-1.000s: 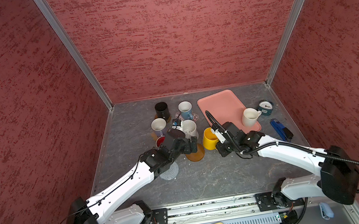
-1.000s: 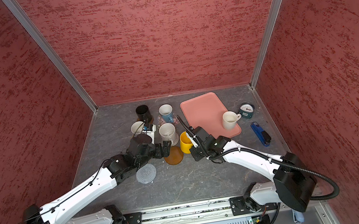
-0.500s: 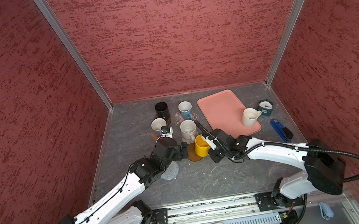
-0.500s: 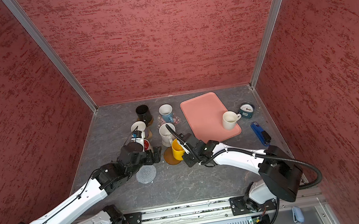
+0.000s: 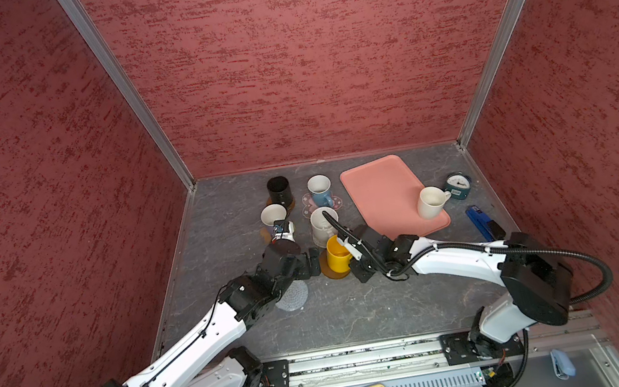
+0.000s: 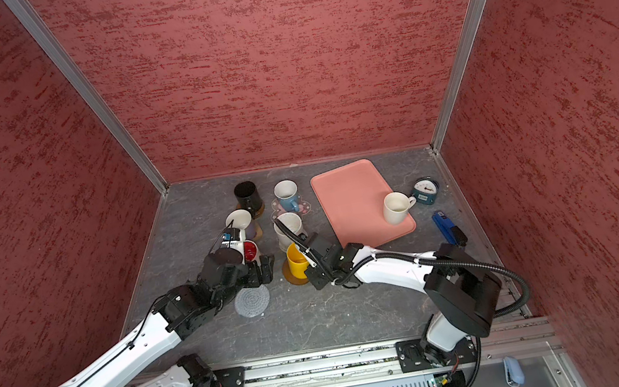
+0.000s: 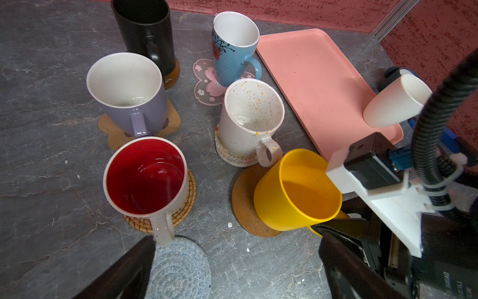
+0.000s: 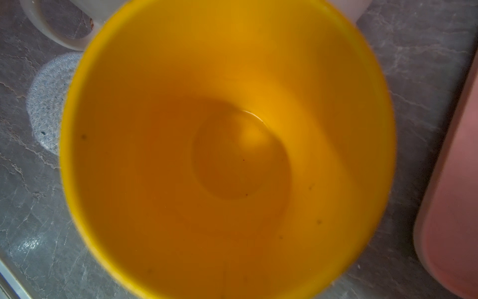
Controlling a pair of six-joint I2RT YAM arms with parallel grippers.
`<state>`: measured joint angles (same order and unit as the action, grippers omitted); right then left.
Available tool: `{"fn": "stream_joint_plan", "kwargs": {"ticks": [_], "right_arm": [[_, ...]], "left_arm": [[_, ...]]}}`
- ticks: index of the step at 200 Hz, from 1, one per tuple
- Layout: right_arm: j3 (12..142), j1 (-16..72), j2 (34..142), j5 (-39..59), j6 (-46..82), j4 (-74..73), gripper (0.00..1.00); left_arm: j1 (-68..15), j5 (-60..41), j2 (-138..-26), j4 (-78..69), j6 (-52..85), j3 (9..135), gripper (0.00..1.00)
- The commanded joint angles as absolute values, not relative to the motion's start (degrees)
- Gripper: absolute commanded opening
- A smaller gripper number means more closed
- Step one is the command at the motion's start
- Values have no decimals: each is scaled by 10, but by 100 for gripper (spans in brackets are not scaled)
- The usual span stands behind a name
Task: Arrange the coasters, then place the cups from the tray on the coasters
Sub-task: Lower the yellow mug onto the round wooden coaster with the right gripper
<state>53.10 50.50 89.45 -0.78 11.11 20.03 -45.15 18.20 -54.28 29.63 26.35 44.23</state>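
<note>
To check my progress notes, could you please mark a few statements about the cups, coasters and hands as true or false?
1. The cream cup stands on the tray. True.
2. The grey woven coaster carries a cup. False: no cup stands on it.
3. The right hand grips the yellow cup. True.
4. The light blue cup stands on the tray. False: it stands on the pink flower coaster.
5. The left hand is shut. False: it is open and holds nothing.

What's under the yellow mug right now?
A round brown coaster, partly showing beside the yellow mug, which the right gripper holds by its handle. The coaster's middle is covered, so whether the base touches it cannot be seen.
</note>
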Motion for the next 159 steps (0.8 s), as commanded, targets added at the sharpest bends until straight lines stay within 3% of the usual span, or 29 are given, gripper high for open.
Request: {"fn": "stream_joint_plan", "kwargs": {"ticks": [1, 71, 130, 159], "right_arm": [[564, 509, 898, -32, 101, 147, 0], [580, 509, 920, -31, 101, 147, 0], [576, 509, 913, -28, 94, 157, 24], [567, 509, 907, -35, 93, 160, 43]], "left_arm": [[-445, 188, -531, 305, 266, 435, 100], [-440, 185, -529, 308, 264, 435, 100], [-439, 184, -528, 308, 262, 435, 100], [-438, 184, -528, 310, 263, 436, 100]]}}
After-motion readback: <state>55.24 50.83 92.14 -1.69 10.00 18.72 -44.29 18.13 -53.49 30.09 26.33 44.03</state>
